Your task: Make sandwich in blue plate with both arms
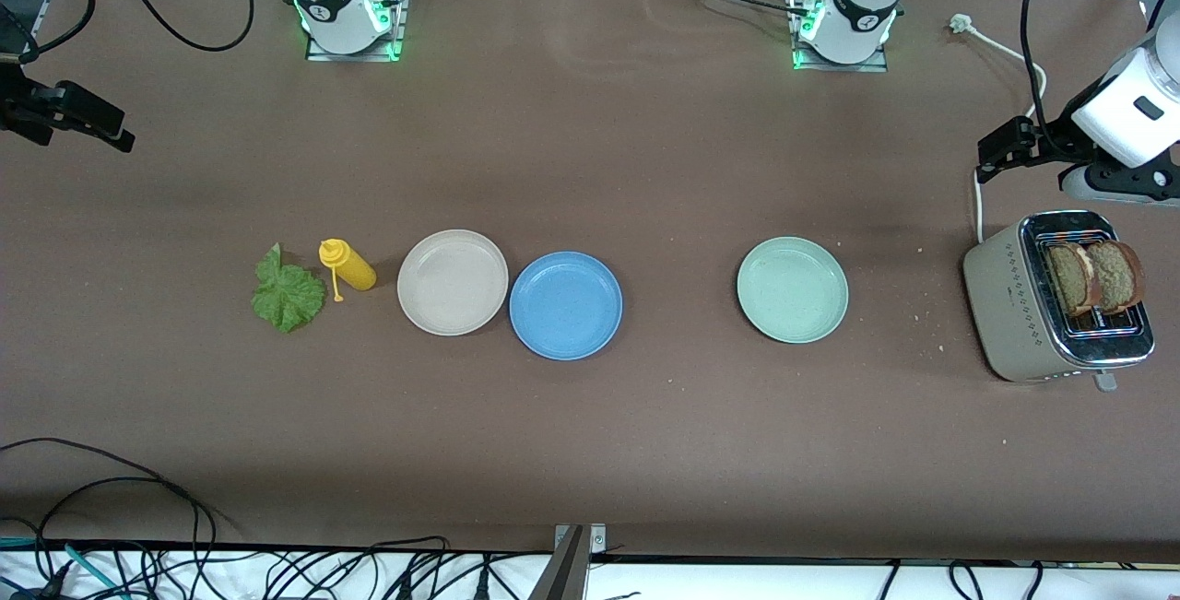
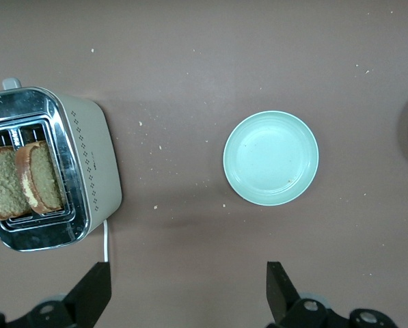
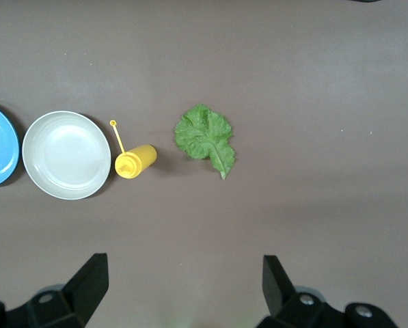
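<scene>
The blue plate (image 1: 565,305) sits bare near the middle of the brown worktop (image 1: 645,167), its rim touching the beige plate (image 1: 452,282) that lies at its ten o'clock in the front view. At that beige plate's nine o'clock a yellow squeeze bottle (image 1: 347,265) lies on its side, and just beside it, toward the right arm's end, a ruffled lettuce leaf (image 1: 287,293) rests flat. A pale green plate (image 1: 792,289) stands alone at the blue plate's three o'clock, well apart from it. At the left arm's end the toaster (image 1: 1014,305) holds two brown bread slices (image 1: 1094,277), both standing up out of its slots. The left gripper (image 2: 188,290) hangs over bare worktop beside the toaster, jaws wide open and gripping nothing. The right gripper (image 3: 183,283) hangs over the worktop at the lettuce end, jaws likewise spread and empty. Crumbs (image 1: 926,314) are scattered between the pale green plate and the toaster.
</scene>
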Motion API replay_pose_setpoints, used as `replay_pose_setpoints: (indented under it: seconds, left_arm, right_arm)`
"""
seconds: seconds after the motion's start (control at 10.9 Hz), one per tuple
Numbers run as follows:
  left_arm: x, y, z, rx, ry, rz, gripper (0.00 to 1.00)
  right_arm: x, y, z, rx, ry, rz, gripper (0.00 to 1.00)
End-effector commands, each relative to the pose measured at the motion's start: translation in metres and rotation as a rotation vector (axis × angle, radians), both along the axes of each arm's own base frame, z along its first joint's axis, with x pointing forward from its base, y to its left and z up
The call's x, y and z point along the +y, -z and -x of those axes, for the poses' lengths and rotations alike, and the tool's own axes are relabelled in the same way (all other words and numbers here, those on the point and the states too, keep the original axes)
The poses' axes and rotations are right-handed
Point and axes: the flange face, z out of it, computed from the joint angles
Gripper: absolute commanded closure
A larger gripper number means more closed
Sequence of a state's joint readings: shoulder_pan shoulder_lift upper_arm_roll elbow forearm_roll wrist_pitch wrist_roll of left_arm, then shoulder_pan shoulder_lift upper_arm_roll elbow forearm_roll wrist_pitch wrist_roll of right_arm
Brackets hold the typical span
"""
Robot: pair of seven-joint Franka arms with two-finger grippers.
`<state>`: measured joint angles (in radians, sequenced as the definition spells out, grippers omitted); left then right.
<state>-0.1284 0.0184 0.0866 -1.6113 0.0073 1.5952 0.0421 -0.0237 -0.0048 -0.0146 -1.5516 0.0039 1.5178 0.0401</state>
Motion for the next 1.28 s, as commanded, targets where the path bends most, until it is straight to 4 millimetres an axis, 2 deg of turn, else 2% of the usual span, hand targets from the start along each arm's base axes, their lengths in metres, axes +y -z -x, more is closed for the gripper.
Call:
replay_pose_setpoints:
  seconds: [0.0,0.28,0.55,0.83,1.19]
  left_arm:
    - [0.003,-0.016,0.004,-0.012,-0.002,-0.033,0.0]
    - [0.01,-0.018,-0.001,-0.018,-0.024,-0.033,0.0]
    - [0.022,-0.035,0.0,-0.048,-0.038,-0.034,0.0]
    - [0.013,-0.039,0.002,-0.047,-0.029,-0.033,0.0]
    - [0.014,-0.04,0.002,-0.05,-0.029,-0.031,0.0]
  right_arm:
    - [0.0,-0.006,0.0,-0.003,0.012,-0.009,0.0]
    - [-0.001,-0.005,0.001,0.001,0.013,-0.01,0.0]
    - [-0.003,-0.003,0.0,0.006,0.01,-0.01,0.0]
    - [-0.003,-0.005,0.001,0.001,0.004,-0.01,0.0]
    - [0.005,-0.009,0.002,-0.006,0.002,-0.012,0.0]
